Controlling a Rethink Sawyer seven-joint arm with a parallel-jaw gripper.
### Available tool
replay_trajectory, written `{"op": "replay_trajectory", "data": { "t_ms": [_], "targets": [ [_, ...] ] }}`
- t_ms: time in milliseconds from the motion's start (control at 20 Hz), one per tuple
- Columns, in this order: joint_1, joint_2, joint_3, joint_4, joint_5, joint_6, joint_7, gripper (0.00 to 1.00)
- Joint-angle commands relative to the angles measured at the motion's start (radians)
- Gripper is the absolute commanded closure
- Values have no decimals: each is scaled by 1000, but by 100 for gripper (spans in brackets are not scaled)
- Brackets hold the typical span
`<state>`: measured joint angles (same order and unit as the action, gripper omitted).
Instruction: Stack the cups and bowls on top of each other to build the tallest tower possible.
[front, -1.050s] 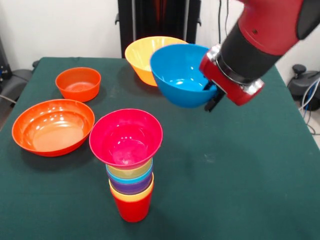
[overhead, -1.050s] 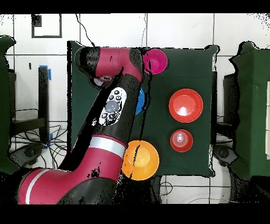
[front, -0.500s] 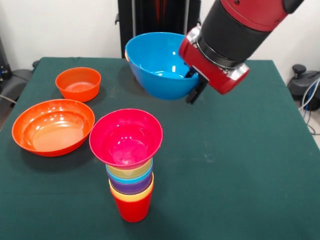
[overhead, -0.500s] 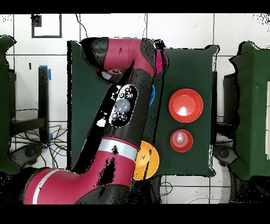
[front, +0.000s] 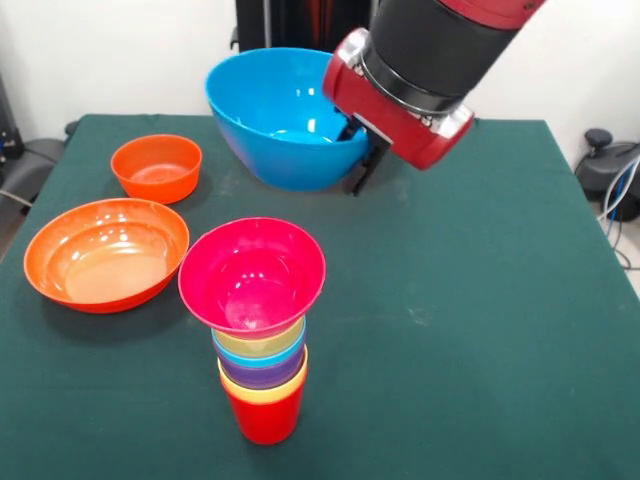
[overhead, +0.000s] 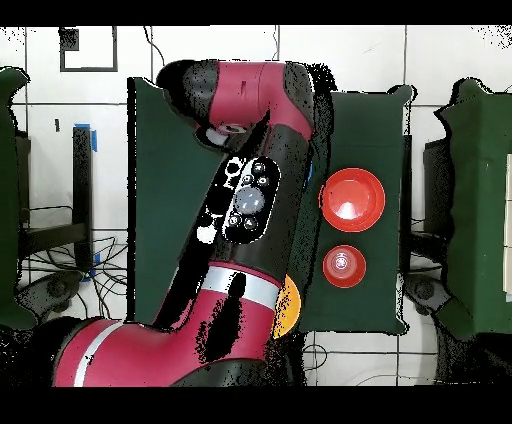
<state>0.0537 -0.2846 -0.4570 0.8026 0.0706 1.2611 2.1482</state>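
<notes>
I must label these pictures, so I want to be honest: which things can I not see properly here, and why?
- Yellow-orange bowl: overhead view shows only a sliver beside the arm; front view hides it behind the blue bowl.
- Tower: hidden under the arm in the overhead view.
- Gripper: two dark fingers show at the blue bowl's rim in the front view; the wrist hides the rest.
- Blue bowl: only a thin edge overhead.

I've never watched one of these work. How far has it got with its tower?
Done: nested cups on a red cup carry the pink bowl on top. In hand: the gripper holds the big blue bowl by its rim, in the air behind the tower. Left: the wide orange bowl and the small orange bowl sit on the table; a yellow-orange one peeks out overhead.
</notes>
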Motion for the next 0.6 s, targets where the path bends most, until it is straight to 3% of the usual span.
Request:
{"op": "replay_trajectory", "data": {
  "t_ms": [50,300,600],
  "targets": [
    [-26,-42,143,-14,-71,145,-334,100],
    [-30,-51,133,-67,-78,226,-368,100],
    [-46,-12,117,-230,-80,352,-408,100]
  ]
}}
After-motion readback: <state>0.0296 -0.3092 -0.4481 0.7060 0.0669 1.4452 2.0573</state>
